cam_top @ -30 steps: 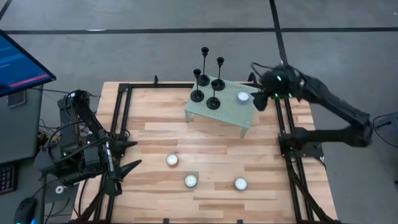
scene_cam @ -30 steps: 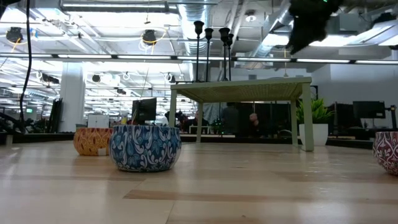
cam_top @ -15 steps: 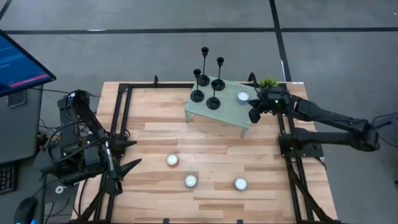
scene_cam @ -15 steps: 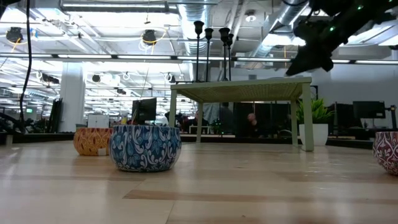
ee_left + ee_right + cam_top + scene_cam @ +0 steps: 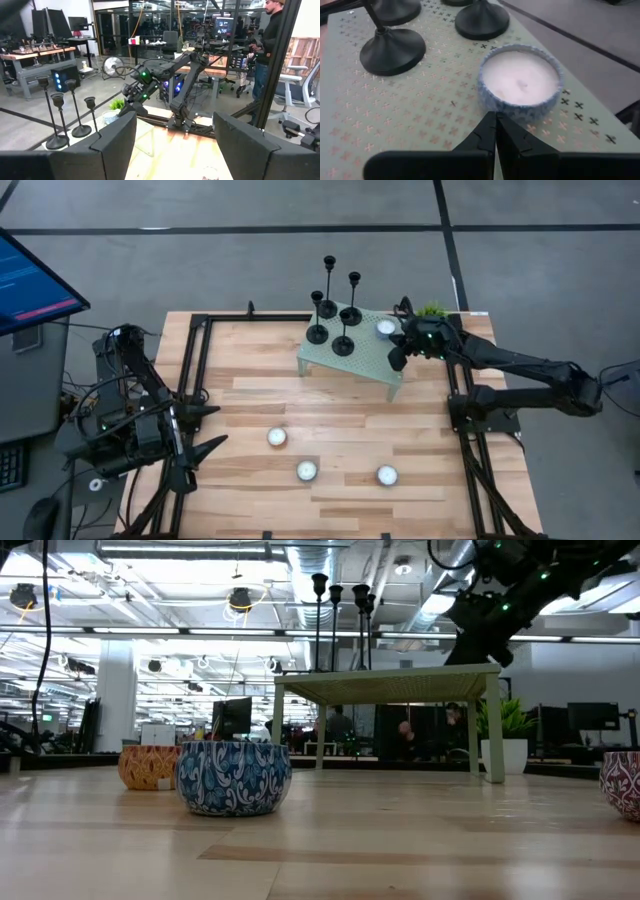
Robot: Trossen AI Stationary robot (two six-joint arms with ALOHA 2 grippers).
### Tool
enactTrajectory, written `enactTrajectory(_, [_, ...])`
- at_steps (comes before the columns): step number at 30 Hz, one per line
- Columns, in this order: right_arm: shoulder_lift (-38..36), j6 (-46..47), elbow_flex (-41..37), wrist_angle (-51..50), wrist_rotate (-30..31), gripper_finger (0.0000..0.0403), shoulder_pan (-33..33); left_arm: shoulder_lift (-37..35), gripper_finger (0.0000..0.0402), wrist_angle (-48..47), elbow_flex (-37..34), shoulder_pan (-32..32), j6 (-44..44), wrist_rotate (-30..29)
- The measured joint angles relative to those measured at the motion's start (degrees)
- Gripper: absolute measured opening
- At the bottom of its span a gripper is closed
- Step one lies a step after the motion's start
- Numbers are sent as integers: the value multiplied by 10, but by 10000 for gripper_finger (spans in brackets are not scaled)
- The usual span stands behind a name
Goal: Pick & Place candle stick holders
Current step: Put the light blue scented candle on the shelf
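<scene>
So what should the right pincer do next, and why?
Probably push the candle a little further. The right pincer is shut, its tips right at the candle's side on the green stand, near the candle stick holders. It grips nothing.

Light even and diffuse from overhead; the wooden table [image 5: 330,420] reads bright, shadows under things soft and short. Low view: ceiling strip lights [image 5: 180,552] glare at 12 o'clock, near tabletop soft, blue patterned bowl [image 5: 233,776] fairly crisp. Right wrist view: white candle [image 5: 520,82] slightly soft, its near rim blurred. Left wrist view: fingers [image 5: 115,145] at 6 o'clock dark, out of focus.
</scene>
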Motion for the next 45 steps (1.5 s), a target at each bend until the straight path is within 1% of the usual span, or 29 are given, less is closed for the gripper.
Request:
enactTrajectory(6, [34, -1, 0, 28, -43, 1, -25, 0, 263, 0, 0, 0, 0, 0])
enactTrajectory(14, [47, -18, 20, 39, -48, 0, -30, 0, 263, 0, 0, 0, 3, 0])
enactTrajectory(16, [47, -20, 33, 27, -52, 0, -30, 0, 263, 0, 0, 0, 4, 0])
enactTrajectory(20, [37, -28, 62, -45, -75, 0, -26, 0, 263, 0, 0, 0, 3, 0])
enactTrajectory(22, [25, -35, 65, -69, -73, 0, -20, 0, 263, 0, 0, 0, 3, 0])
enactTrajectory(24, [12, -42, 65, -88, -54, 0, -19, 0, 263, 0, 0, 0, 3, 0])
enactTrajectory(27, [2, -52, 65, -91, -15, 0, -31, 0, 263, 0, 0, 0, 3, 0])
enactTrajectory(29, [5, -58, 65, -84, -10, 0, -46, 0, 263, 0, 0, 0, 3, 0])
enactTrajectory(34, [36, -72, 65, -81, -17, 0, -75, 0, 263, -1, 0, 0, 2, 0])
enactTrajectory(45, [82, -85, 65, -26, -46, 0, -75, 0, 263, 0, 0, 0, 2, 0])
